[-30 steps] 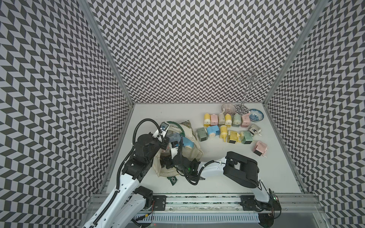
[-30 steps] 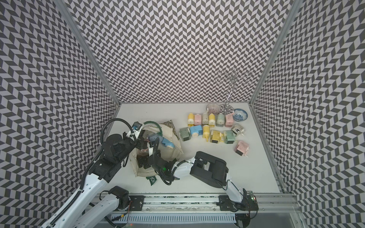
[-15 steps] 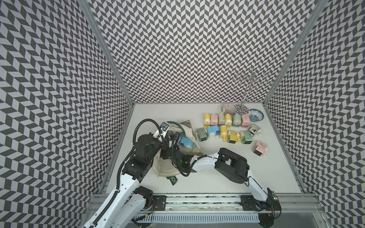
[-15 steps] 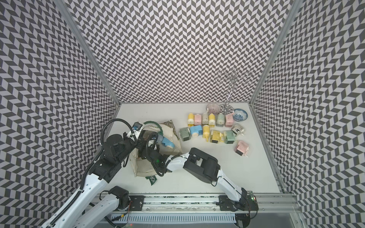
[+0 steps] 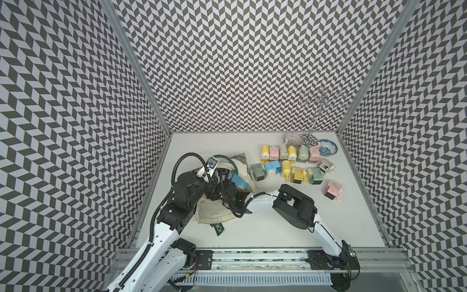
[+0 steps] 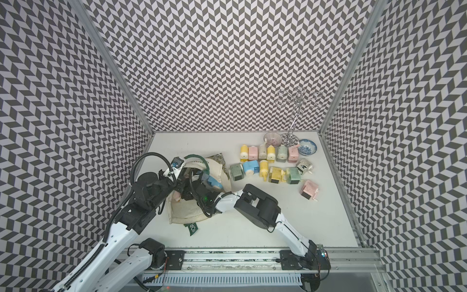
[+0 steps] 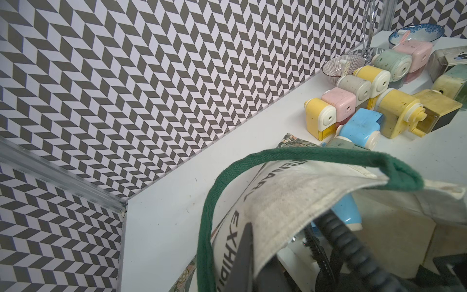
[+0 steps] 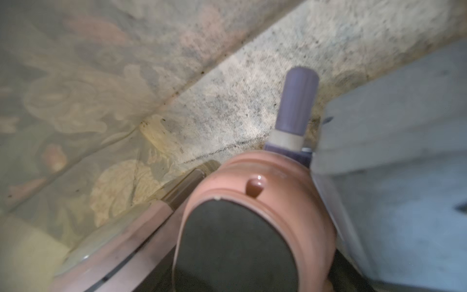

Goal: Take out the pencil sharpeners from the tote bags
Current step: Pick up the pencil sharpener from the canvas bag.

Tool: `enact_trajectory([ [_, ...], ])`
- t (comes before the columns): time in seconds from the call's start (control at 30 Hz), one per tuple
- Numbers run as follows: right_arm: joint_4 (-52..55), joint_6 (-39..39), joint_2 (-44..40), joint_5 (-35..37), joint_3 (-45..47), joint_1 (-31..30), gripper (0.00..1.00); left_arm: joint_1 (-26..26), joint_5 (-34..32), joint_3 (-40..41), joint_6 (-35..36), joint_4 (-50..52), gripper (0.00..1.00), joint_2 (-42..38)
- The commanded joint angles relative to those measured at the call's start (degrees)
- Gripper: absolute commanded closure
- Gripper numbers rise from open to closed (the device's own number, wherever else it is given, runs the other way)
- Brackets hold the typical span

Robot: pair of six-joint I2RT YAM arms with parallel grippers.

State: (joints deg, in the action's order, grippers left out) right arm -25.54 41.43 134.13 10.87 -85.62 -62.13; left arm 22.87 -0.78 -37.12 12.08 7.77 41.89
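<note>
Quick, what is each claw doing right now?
Left gripper: shut, pinching the tote bag by its rim.
Right gripper: deep inside the bag by a pink sharpener; jaws hidden, cannot be told.

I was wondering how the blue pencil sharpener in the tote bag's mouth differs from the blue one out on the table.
The bagged blue sharpener sits in the mouth of the tote bag; the table blue sharpener lies on the table, between a green sharpener and a yellow sharpener. The bagged one is partly hidden under the bag's canvas rim; the table one shows whole from above. Both are light blue with a white round end.
</note>
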Motion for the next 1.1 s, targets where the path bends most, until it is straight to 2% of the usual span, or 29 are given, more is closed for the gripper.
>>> enact_trajectory([
  [0.0,-2.3,-1.7,-0.2,-3.0,1.3,1.0,0.42,0.9,1.5,-0.8,0.2,-6.6,1.0,-1.4],
  [0.23,-6.3,-3.7,-3.8,-6.9,5.9,1.0,0.5,0.9,1.4,-0.8,0.3,-6.5,1.0,-1.5],
  [0.43,-5.6,-6.5,-7.4,-10.9,8.8,1.0,0.56,1.0,1.3,-0.9,0.4,-6.4,1.0,-1.5],
  [0.8,-7.4,-8.8,-13.5,-17.8,16.2,0.5,0.57,1.1,1.0,-0.9,0.5,-6.3,1.0,-1.3],
  [1.07,-8.7,-14.7,-22.3,-20.0,24.8,-0.6,0.57,1.1,0.2,-0.8,0.5,-5.9,1.0,-1.2],
])
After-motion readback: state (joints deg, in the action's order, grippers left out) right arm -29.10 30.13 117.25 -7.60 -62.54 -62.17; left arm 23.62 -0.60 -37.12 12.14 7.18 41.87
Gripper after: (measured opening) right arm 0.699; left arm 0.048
